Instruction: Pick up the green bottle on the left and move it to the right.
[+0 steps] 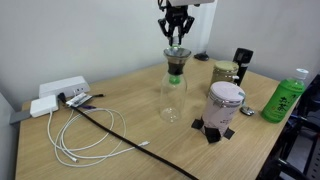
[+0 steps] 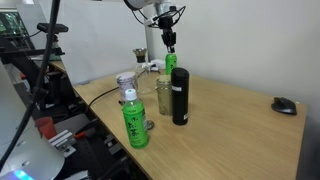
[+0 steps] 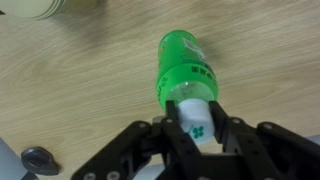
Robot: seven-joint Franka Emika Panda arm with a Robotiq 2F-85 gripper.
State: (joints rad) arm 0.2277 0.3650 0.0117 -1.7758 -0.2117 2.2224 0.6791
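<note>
Where the gripper (image 3: 197, 122) shows at the bottom of the wrist view, its jaws are clenched on the top end of the green bottle (image 3: 184, 62). The fingers (image 3: 172, 128) press on either side of a white patch with green marks. The bottle body points away from the camera over the wooden table (image 3: 80, 90); cannot tell if its base touches the wood. The wrap label carries dark writing, too blurred to read. The green marks on the white patch are also unreadable, so no brand can be made out.

In an exterior view the gripper (image 2: 170, 42) is straight above the green bottle (image 2: 171, 62), which is upright just behind the carafe (image 2: 163, 93). A black bottle (image 2: 180, 97) stands just beside a yellowish jar. A capped bottle (image 2: 135, 122), green with a white cap, stands nearer the camera than the carafe, by the table edge; its label reads お茶. A mouse (image 2: 284, 105) lies well apart from the carafe.

In an exterior view the gripper (image 1: 177, 32) hangs behind the carafe (image 1: 172, 95). A pale-lidded jar (image 1: 226, 103) is near the carafe and the capped bottle (image 1: 284, 96) is beyond the jar at the table edge. A power strip (image 1: 60, 92) with cables is well apart on the carafe's opposite side.
</note>
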